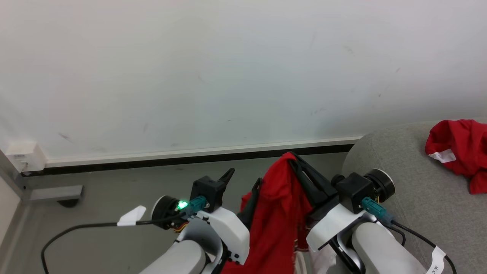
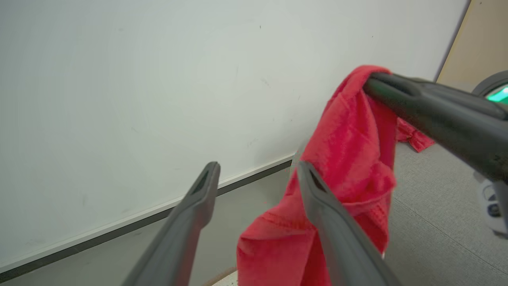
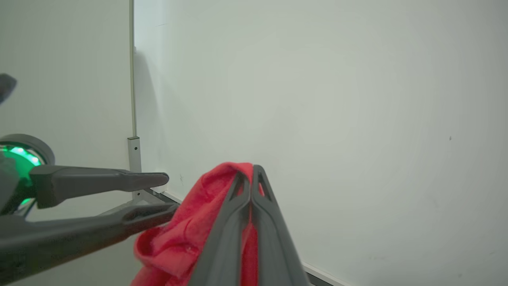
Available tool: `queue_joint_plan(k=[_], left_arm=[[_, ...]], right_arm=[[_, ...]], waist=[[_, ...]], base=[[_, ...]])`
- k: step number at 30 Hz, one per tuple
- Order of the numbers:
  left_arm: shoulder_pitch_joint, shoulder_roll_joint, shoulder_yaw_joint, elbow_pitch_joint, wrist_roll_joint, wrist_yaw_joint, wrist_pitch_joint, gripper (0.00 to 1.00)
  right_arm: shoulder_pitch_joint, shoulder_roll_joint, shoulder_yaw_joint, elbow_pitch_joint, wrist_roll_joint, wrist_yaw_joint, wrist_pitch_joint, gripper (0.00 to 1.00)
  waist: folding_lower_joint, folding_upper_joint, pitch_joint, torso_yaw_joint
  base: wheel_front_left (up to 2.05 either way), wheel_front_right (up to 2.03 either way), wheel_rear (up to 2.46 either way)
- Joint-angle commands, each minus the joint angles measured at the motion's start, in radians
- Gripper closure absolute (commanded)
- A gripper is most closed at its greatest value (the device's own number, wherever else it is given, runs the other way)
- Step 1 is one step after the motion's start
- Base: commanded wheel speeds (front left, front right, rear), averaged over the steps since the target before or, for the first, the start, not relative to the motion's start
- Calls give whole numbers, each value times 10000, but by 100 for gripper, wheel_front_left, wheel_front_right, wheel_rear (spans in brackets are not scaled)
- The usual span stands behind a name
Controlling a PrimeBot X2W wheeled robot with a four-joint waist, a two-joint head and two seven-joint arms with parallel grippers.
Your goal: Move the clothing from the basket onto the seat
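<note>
Head view: right gripper (image 1: 293, 156) clamps a soft, limp red garment (image 1: 277, 213); left gripper (image 1: 245, 177) gapes wide, empty; second garment (image 1: 462, 148) crumpled on woven grey sofa (image 1: 414, 198).

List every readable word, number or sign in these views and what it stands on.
"3" followed by an unclear mark: white cable tag, at the head view's lower right.
White tag on the red garment lying on the sofa: nothing legible.
White wall box: marking too small to read.
</note>
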Motion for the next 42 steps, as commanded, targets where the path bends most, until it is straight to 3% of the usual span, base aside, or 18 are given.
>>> queue_joint_plan(k=[1, 27, 42], left_arm=[[-26, 23, 6, 20, -155, 22, -45, 0], [155, 14, -98, 47, -307, 67, -196, 0], [49, -22, -164, -74, -391, 68, -292, 0]], right_arm=[[15, -17, -97, -75, -52, -26, 1, 100], [-110, -312, -906, -577, -331, -26, 1, 100], [-262, -762, -1409, -1245, -405, -26, 1, 100]], waist=[[-1, -1, -1, -7], [-1, -1, -27, -357], [-1, -1, 317, -1977]], base=[[0, 0, 0], [0, 0, 0], [0, 0, 0]])
